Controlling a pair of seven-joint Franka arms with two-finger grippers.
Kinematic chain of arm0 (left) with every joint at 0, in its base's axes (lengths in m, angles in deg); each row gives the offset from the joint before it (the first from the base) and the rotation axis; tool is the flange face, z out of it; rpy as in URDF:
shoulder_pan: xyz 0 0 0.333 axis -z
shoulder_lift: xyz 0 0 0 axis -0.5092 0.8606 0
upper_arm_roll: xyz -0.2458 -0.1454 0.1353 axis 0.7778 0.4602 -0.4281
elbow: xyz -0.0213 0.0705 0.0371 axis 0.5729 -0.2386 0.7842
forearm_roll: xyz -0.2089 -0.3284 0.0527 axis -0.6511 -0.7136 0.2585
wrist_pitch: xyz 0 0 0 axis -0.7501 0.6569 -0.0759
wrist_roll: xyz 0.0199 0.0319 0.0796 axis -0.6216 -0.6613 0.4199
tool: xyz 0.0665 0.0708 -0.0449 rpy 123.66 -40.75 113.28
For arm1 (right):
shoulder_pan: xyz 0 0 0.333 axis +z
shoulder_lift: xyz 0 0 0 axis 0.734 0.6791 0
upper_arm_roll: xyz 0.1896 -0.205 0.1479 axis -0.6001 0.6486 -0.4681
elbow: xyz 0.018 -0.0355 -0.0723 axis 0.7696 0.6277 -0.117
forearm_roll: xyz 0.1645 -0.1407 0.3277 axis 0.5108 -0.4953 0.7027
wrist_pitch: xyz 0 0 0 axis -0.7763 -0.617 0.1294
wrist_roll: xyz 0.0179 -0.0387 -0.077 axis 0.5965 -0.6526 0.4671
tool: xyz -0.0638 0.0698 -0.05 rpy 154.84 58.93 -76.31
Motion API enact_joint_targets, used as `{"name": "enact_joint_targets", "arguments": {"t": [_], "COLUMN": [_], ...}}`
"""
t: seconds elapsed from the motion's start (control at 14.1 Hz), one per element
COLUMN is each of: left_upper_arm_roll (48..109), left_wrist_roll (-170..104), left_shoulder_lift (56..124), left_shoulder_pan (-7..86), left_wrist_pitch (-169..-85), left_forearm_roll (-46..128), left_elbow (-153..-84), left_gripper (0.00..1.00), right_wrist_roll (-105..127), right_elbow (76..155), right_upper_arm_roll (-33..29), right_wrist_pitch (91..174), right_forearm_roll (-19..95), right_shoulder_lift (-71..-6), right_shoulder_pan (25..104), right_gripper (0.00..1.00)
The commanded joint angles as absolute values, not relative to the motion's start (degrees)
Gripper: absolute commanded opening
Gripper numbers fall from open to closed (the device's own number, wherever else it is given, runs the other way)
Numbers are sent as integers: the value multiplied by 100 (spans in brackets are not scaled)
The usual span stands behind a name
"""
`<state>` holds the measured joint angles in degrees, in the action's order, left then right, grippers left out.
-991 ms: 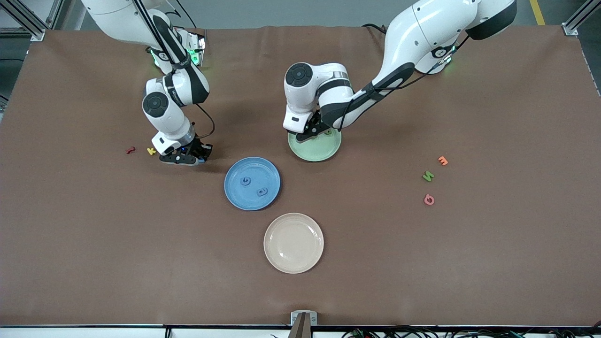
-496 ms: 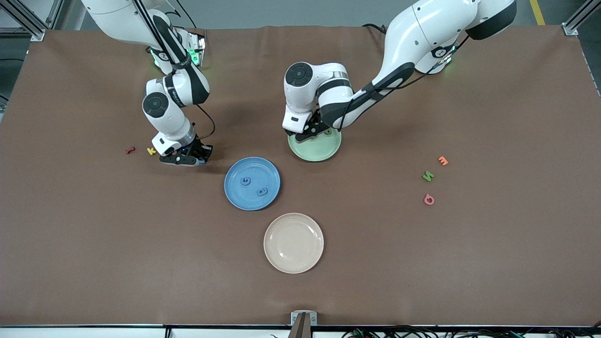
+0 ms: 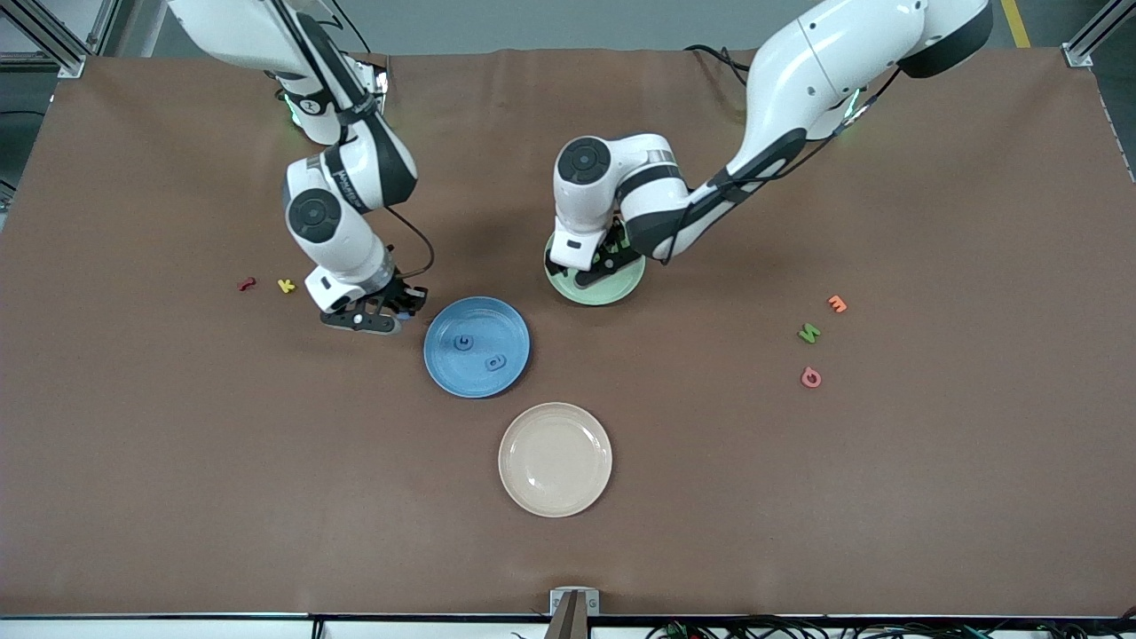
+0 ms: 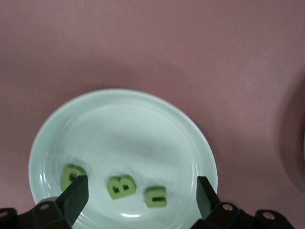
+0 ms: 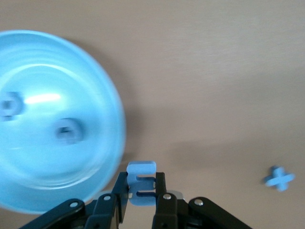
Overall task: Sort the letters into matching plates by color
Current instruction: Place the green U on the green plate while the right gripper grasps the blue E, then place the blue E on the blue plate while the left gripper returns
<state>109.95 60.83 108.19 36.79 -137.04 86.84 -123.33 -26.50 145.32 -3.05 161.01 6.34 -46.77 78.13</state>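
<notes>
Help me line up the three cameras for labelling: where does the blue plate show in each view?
Front view: blue plate at mid-table, beside the right gripper.
Left wrist view: not in it.
Right wrist view: blue plate beside the gripper's held blue letter.
Shared landmark: two blue letters on it.

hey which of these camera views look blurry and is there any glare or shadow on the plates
Right wrist view: the blue plate is smeared by blur, with a bright glare streak; the held blue letter is sharper. Left wrist view: soft overall, with a faint shadow across the green plate above the three green letters. Front view: sharp, evenly lit, with soft arm shadows on the table.
</notes>
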Motion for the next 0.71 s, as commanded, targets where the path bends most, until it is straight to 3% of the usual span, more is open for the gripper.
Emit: {"name": "enact_joint_targets", "arguments": {"t": [0.0,0.21,0.64], "left_upper_arm_roll": [11178,11231,12030], "left_wrist_roll": [5625,4766,3420], "left_shoulder_lift": [10509,10158,9831], "left_shoulder_pan": [3160,2607,981], "left_wrist_pitch": [-13662,-13662,-13662], "left_forearm_roll": [8571,8589,8659], "left_elbow": [-12710,-13149,-13765], "left_gripper": [100,100,99], "right_wrist_roll": [-3497,-4192,-4625], "right_elbow": [13972,13479,12838], "right_upper_arm_roll": [-286,-277,-277], "right_wrist_pitch": [15984,16002,15984], "right_forearm_roll": [620,620,611], "right_shoulder_lift": [-4242,-3776,-3195], "right_shoulder_pan": [8271,8641,8836], "right_gripper": [0,0,0]}}
